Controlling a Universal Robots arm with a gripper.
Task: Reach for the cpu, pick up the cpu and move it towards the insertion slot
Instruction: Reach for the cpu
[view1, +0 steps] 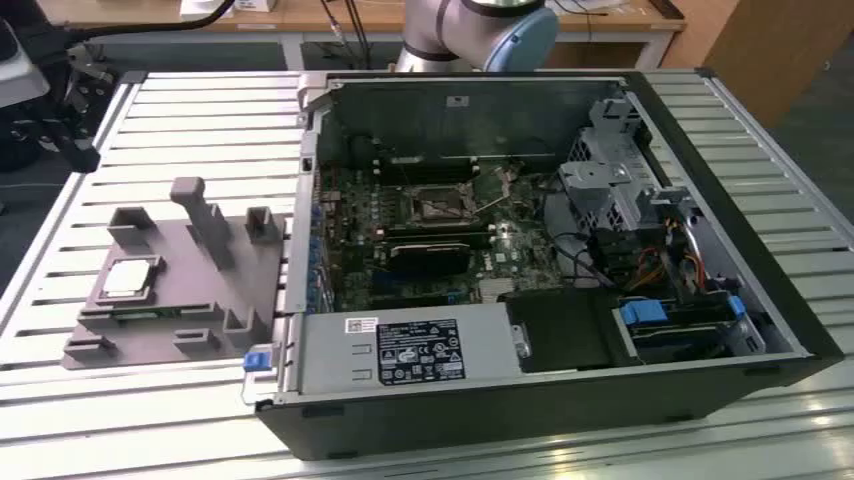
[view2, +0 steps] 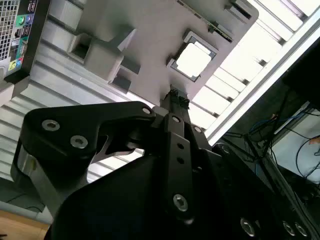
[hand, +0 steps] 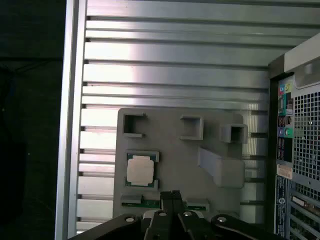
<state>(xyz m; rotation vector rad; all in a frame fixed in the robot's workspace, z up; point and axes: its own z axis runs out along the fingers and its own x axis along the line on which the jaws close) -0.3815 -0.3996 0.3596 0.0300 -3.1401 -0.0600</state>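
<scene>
cpu (hand: 139, 170): in gray tray (hand: 170, 125) recess | gripper (hand: 170, 194): together, empty, near gray tray | insertion slot (view1: 437, 205): inside case (view1: 534, 425)

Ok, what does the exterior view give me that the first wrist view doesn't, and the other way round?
Exterior view: the open computer case from above, with the insertion slot on its motherboard. First wrist view: the gripper, poised at the gray tray edge close to the chip, plus the case's port panel. Both: the cpu lying in its tray pocket, on the slatted table.
</scene>
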